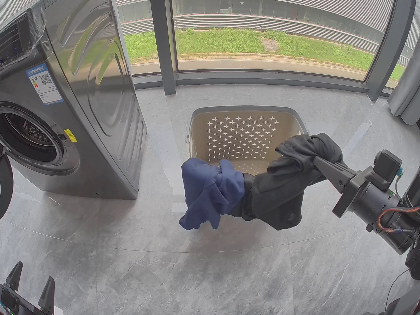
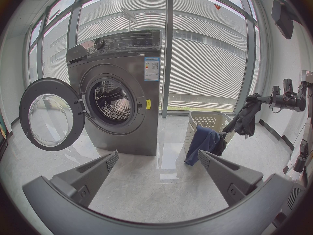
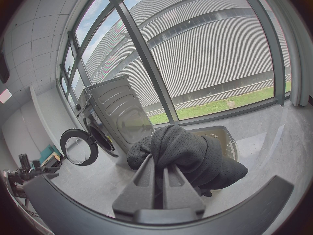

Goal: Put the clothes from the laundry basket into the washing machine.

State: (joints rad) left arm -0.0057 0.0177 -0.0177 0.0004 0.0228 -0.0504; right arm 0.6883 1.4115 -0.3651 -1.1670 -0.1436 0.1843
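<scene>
The right end effector [image 3: 159, 167] is seen with its fingers pressed narrowly together on a fold of the dark grey garment [image 1: 280, 193], which is held raised over the near side of the laundry basket [image 1: 245, 109]. From that grip the garment is stretched down toward the basket's near rim. There the blue garment [image 1: 210, 193] is draped over the edge and hangs outside, toward the floor [image 1: 197, 267]. The two appear to be tangled together, though the join itself is hidden. The basket's star-punched far wall is exposed behind them. The washing machine [image 1: 87, 88] is placed to the left of the basket, well apart from the held clothes. Its round door [image 2: 50, 115] is swung fully open and the perforated drum [image 2: 112, 103] is exposed. A window post [image 1: 162, 36] is set behind, between machine and basket. The left end effector [image 2: 157, 155] is held well above the floor, its fingers spread wide, facing the machine.
</scene>
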